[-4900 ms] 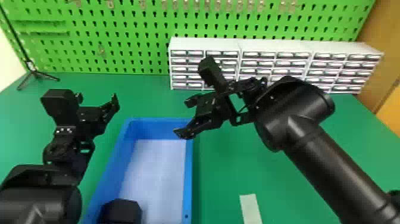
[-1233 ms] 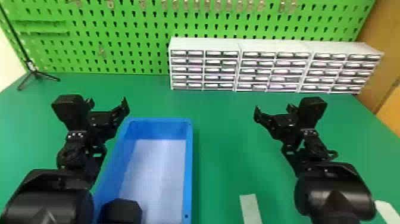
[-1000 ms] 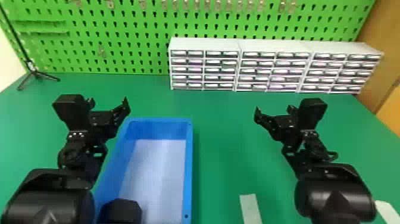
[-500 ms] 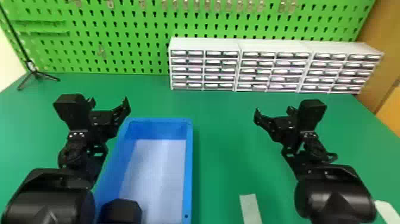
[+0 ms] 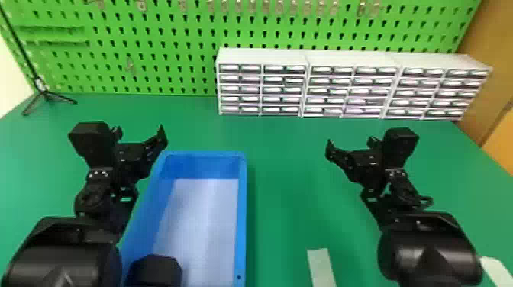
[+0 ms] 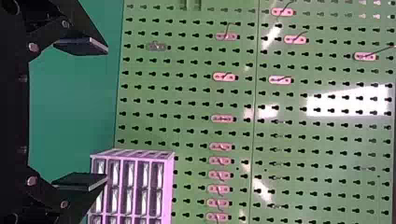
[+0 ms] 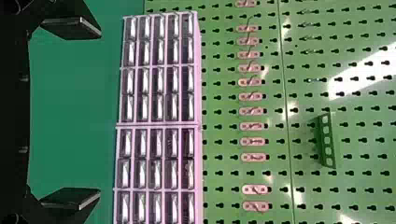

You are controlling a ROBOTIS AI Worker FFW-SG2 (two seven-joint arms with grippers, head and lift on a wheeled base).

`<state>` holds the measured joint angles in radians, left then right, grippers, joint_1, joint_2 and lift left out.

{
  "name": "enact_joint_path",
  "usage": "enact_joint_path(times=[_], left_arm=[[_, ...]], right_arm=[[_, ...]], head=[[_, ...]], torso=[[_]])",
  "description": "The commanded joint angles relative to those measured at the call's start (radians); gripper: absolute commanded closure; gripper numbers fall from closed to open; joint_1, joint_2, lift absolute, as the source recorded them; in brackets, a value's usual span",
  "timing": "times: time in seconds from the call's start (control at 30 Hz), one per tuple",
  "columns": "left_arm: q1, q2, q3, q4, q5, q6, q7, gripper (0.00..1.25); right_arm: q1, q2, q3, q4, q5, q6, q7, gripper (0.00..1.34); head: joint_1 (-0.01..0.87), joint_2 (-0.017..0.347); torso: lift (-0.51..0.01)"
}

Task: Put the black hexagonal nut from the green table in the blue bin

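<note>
My left gripper (image 5: 139,133) is held above the table by the blue bin's far left corner; in the left wrist view the same gripper (image 6: 88,114) has its two fingers wide apart with nothing between them. Well to the right of the blue bin (image 5: 242,213), my right gripper (image 5: 351,144) hangs over the green table (image 5: 290,160). The right wrist view shows that gripper (image 7: 86,113) open and unloaded too. A black angular thing (image 5: 155,269), which looks like the hexagonal nut, lies at the bin's near left, partly cut off by the bottom edge.
White drawer cabinets (image 5: 263,89) line the back in front of a green pegboard (image 5: 160,49). A small black tripod (image 5: 45,95) stands at the back left. Pale strips lie near the front, one (image 5: 321,267) right of the bin, another (image 5: 496,270) at the far right.
Since the oldest frame, my right arm has swung from above the bin's far right corner out to the right. My left arm has shifted slightly right. The black thing has stayed put.
</note>
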<state>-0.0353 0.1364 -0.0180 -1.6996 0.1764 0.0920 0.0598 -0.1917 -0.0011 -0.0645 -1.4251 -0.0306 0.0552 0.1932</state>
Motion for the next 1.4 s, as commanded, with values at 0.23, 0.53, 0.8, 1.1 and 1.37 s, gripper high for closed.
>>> enact_joint_path(times=[0.23, 0.53, 0.8, 1.1, 1.37], left_arm=[[0.000, 0.000, 0.001, 0.000, 0.002, 0.000, 0.000, 0.30], [-0.006, 0.000, -0.003, 0.000, 0.002, 0.000, 0.000, 0.30], [-0.006, -0.001, -0.005, 0.000, 0.002, 0.000, 0.000, 0.30], [-0.002, 0.000, -0.007, 0.000, -0.002, 0.000, 0.002, 0.30], [0.000, 0.000, -0.007, 0.000, -0.002, 0.000, 0.000, 0.30]], right_arm=[[0.001, 0.001, 0.002, 0.000, -0.002, 0.000, 0.000, 0.11], [0.001, 0.001, 0.002, 0.002, -0.002, 0.002, 0.000, 0.11], [0.003, 0.001, 0.005, 0.002, -0.002, 0.002, -0.001, 0.11], [0.005, 0.002, 0.000, 0.002, 0.001, 0.000, -0.001, 0.11], [0.005, 0.002, -0.009, 0.002, 0.001, -0.008, -0.001, 0.11]], head=[[0.683, 0.028], [0.683, 0.028], [0.683, 0.028], [0.683, 0.028], [0.683, 0.028]], torso=[[-0.096], [-0.096], [-0.096], [-0.096], [-0.096]])
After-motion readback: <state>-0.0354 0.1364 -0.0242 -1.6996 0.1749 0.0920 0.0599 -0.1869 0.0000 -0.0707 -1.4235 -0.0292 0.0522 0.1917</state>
